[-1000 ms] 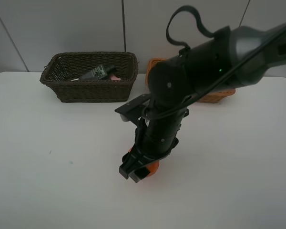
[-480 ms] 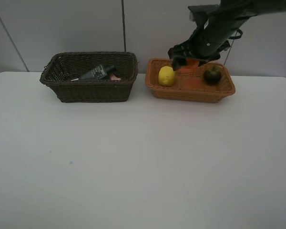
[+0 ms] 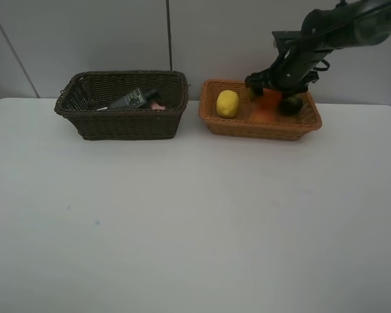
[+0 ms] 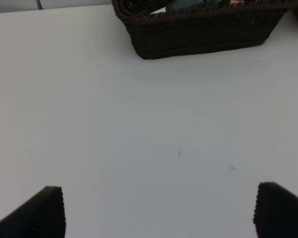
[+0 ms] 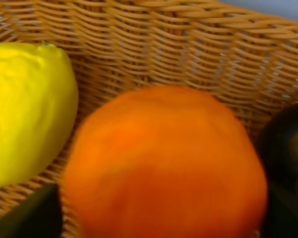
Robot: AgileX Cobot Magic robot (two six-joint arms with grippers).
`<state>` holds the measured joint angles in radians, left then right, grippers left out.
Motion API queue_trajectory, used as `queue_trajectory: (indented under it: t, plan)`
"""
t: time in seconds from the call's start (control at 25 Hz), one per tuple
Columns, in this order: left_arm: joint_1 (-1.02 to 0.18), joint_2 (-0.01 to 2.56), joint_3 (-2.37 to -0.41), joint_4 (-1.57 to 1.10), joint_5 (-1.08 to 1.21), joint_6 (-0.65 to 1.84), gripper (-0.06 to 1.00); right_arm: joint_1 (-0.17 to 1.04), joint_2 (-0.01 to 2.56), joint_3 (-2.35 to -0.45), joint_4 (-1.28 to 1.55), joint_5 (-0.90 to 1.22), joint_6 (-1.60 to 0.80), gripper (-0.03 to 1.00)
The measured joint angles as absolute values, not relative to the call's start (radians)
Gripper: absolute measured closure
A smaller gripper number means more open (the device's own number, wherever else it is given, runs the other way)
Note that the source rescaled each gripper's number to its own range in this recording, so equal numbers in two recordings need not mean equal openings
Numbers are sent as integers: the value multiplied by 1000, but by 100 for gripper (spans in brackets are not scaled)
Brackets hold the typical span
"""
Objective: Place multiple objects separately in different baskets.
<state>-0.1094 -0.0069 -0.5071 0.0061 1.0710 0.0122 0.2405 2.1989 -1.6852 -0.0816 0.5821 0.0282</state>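
Note:
My right gripper (image 3: 271, 90) hangs low over the light orange-tan basket (image 3: 260, 127) at the back right. It is open, and the orange (image 5: 164, 163) lies between its wide-apart fingertips. The orange (image 3: 268, 102) rests in the basket's middle, with the yellow lemon (image 3: 227, 103) on its left and the dark mangosteen (image 3: 291, 105) on its right, partly hidden by the arm. The right wrist view shows the lemon (image 5: 25, 109) and the mangosteen (image 5: 288, 153) too. The dark brown basket (image 3: 120, 124) holds the dark grey bottle (image 3: 133, 99) and a pink item (image 3: 158, 105). My left gripper (image 4: 159, 198) is open and empty over bare table.
The white table (image 3: 182, 222) runs from the baskets to the front edge. The dark brown basket (image 4: 198, 34) lies ahead of the left gripper. A grey wall stands right behind both baskets. The peach, marker and eraser are out of view.
The right arm carried the orange from low over the table's front middle to the light basket at the back. Its fingers now stand apart around the orange.

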Motion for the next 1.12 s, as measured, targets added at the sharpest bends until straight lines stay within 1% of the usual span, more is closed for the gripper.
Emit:
queue_trajectory:
  t: [0.04, 0.2, 0.4, 0.48, 0.6, 0.76, 0.84, 1.0, 1.12]
  plan:
    - [-109, -7, -507, 6, 1071, 12, -6, 241, 2199, -1688, -84, 582, 28, 2]
    - [-109, -7, -507, 6, 1071, 12, -6, 241, 2187, -1693, -86, 621, 29, -2]
    - [-109, -7, -507, 6, 1071, 12, -6, 227, 2096, -1693, -120, 728, 70, -3]
    - [-109, -7, -507, 6, 1071, 12, -6, 187, 2040, -1693, -136, 764, 98, -3]
    - [-109, -7, -507, 6, 1071, 12, -6, 85, 1970, -1676, -180, 828, 119, -3]
    - [-109, -7, -507, 6, 1071, 12, -6, -58, 1891, -1566, -174, 865, 129, -3]
    - [-109, -7, -507, 6, 1071, 12, -6, -96, 1841, -1497, -169, 868, 129, -3]
    - [-109, -7, -507, 6, 1071, 12, -6, -107, 1682, -1343, -166, 841, 129, -3]
    - [-109, -7, -507, 6, 1071, 12, -6, -84, 1519, -1227, -160, 804, 129, -3]
